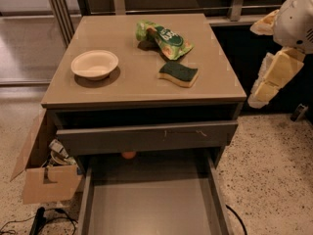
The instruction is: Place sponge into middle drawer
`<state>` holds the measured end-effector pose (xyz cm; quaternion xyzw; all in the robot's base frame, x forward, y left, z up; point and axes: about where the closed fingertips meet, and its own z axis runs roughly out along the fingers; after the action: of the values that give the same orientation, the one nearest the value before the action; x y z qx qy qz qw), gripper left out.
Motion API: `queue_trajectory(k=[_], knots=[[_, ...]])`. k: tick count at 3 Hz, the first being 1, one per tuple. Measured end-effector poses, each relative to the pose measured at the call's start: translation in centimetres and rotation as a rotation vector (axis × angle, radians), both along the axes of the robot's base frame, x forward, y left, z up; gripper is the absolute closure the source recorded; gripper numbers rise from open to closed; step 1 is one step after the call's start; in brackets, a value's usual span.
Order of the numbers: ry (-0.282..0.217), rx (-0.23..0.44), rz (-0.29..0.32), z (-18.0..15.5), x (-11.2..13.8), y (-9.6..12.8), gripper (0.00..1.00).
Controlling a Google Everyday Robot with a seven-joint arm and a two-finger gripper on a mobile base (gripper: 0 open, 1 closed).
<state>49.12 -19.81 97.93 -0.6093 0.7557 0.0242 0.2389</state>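
The sponge [178, 73], yellow foam under a dark green scouring layer, lies on the cabinet top [122, 87], right of centre, just in front of a green snack bag. The middle drawer [146, 209] is pulled out at the bottom of the view, showing a bare grey floor and thin side walls. My gripper [268, 67], white arm with pale yellow pads, hangs in the air off the cabinet's right edge, higher than the sponge and well apart from it. It holds nothing.
A white bowl [95, 64] stands on the left of the top. The green snack bag [166, 37] lies at the back. A grey drawer front [146, 137] sits above the open drawer, with a small orange object [128, 154] beneath it. A cardboard box [46, 175] stands left.
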Motion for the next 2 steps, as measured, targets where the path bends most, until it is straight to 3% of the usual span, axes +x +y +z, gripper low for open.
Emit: queue_trajectory(k=[1,2], knots=[[0.003,0.014,0.008,-0.04,0.03,0.5,0.0],[0.0,0.076,-0.031,-0.74,0.0,1.11,0.0]])
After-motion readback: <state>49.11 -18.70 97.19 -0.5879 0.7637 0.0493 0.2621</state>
